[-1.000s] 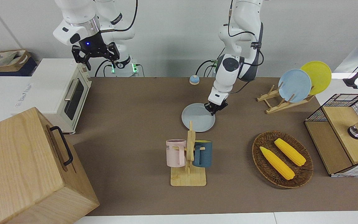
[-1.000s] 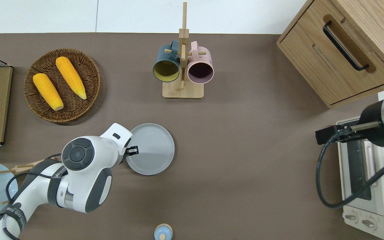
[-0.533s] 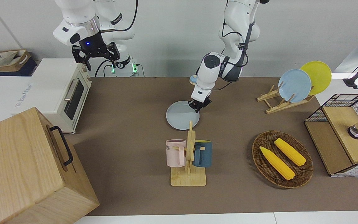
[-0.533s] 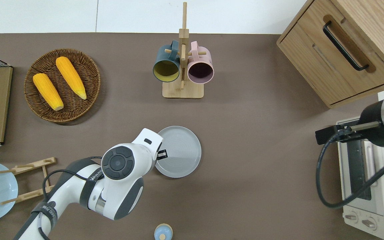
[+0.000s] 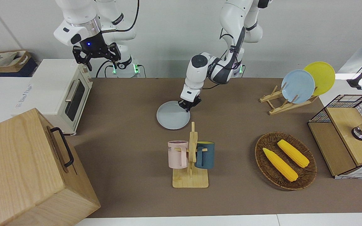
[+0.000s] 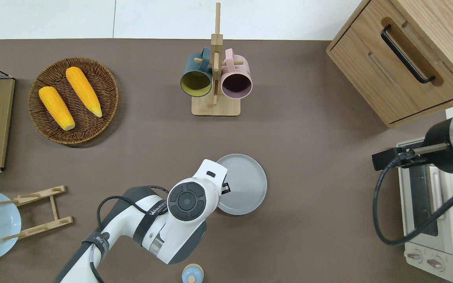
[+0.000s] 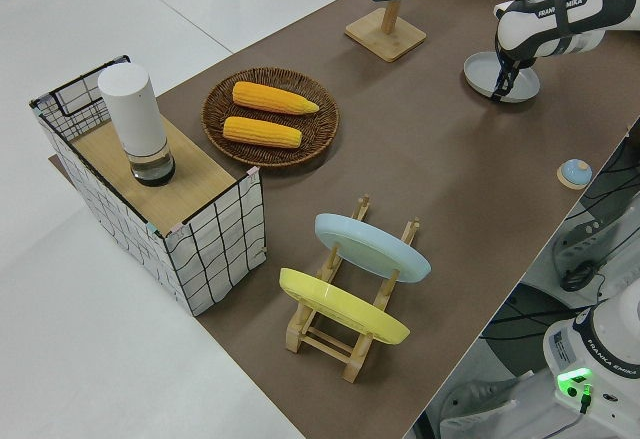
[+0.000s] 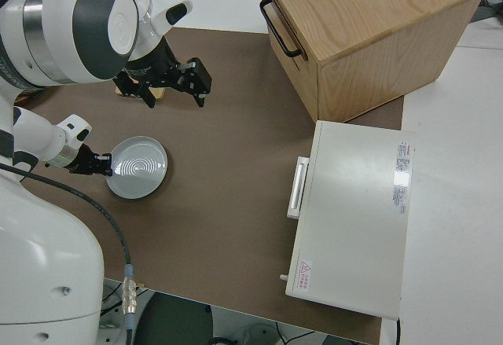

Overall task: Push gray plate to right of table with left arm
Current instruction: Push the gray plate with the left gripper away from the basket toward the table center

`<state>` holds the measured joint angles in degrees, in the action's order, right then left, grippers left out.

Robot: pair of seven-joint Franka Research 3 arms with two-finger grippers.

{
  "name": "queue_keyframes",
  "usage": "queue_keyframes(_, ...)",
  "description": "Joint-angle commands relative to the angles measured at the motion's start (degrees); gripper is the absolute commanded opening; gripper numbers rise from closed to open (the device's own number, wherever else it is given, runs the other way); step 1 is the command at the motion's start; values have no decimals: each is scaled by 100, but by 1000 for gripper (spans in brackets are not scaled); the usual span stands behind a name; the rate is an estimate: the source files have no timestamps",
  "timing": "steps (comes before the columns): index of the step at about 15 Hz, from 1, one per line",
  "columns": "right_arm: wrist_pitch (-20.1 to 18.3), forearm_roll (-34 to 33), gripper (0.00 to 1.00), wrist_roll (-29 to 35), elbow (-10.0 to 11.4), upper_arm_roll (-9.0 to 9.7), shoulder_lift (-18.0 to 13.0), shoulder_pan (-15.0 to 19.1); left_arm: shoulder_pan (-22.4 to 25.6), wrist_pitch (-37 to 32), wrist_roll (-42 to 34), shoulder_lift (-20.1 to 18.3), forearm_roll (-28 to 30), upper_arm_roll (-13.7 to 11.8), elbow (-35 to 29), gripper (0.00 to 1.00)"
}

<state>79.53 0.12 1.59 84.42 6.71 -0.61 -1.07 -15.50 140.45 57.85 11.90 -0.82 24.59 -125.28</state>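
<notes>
One second of pushing has slid the gray plate along the surface toward the right arm's end. Left gripper touches its rim, fingers shut; mug rack lies farther.

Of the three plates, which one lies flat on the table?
The gray plate, at the left gripper; the sky-blue plate and yellow plate stand in the wooden rack.

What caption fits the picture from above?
Left end effector at the gray plate's rim on the brown table; right arm parked.
</notes>
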Motion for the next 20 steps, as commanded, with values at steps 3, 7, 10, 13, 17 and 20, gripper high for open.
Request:
queue_keyframes(3,-69,59,983,-1,-22,76,-36,116,-287,-167,411,313,-164,-59,346,0)
queue_keyframes(7,-69,59,983,8,-22,76,-36,116,-305,-167,403,313,-164,-59,373,281)
queue_keyframes(10,-69,59,983,-1,-22,76,-36,116,-296,-376,376,304,-164,-68,460,990)
queue_keyframes(13,-69,59,983,-1,-22,85,-36,116,-252,-1026,359,304,-182,-94,837,993)
queue_keyframes(17,-69,59,983,8,-22,76,-36,116,-199,-1730,193,234,-375,-191,1285,993)
queue_keyframes(20,-69,59,983,-1,-22,85,-36,116,-138,-2196,-193,216,-375,-489,1804,991)
